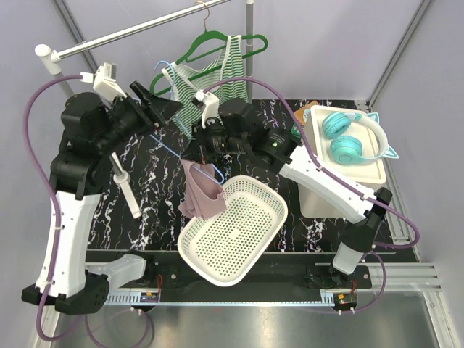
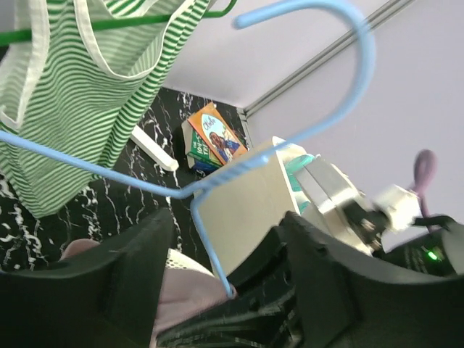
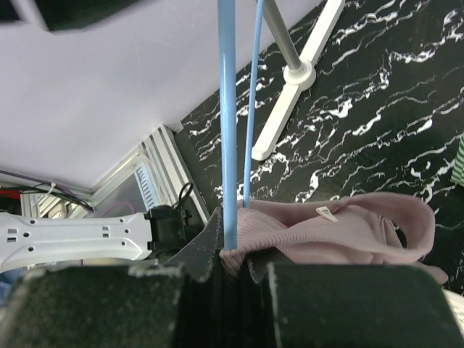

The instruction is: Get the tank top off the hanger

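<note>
Mauve ribbed tank top hangs in a bunched fold from the near end of the blue wire hanger, just left of centre. Its lower part drapes against the left rim of the white perforated plastic basket. From the right wrist view the fabric is gathered right beside the fingers, and whether a strap is still threaded on the wire cannot be told.

The right gripper has its fingers pressed together on the hanger wire, pinching it where the cloth begins. The left gripper sits at the neck of the hanger with its fingers spread wide. The hook and neck of the hanger pass between them without visible contact.

Farther back, a green-and-white striped tank top hangs on a green plastic hanger from the grey metal rail. To the right, teal cat-ear headphones lie on a white rectangular storage box. All of it stands on the black marble-patterned tabletop.
</note>
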{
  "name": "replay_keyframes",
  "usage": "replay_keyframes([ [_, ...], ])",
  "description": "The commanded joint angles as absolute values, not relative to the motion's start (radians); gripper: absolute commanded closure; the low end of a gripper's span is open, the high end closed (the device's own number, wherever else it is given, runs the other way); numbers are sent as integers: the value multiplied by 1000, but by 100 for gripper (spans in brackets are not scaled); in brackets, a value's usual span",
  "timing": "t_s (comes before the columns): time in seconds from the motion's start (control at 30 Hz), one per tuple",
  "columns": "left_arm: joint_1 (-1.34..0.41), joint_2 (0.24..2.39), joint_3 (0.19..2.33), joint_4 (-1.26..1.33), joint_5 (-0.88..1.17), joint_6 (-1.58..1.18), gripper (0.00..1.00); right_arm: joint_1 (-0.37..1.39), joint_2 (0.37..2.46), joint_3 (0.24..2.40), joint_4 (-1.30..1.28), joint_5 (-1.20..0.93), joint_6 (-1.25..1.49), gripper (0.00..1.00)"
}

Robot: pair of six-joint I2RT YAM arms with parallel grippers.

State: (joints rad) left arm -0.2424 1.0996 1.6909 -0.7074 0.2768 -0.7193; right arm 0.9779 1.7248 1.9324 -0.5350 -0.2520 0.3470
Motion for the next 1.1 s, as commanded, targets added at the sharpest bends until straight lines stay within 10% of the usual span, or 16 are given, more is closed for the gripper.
replay_keyframes([
  [0.0,-239,1124,1677,-623,336,-759,40,971,1735,2020,-456,-302,337,100],
  [0.37,-239,1160,1701,-627,209,-715,100,963,1789,2071,-465,-304,342,90],
  [0.5,-230,1196,1753,-626,137,-675,100,940,1850,2146,-477,-276,341,82],
  [0.7,-199,1226,1798,-623,89,-678,100,884,2018,2469,-740,-261,347,16],
  [1.07,-155,1292,1885,-603,129,-781,100,884,1901,2395,-799,-367,296,0],
])
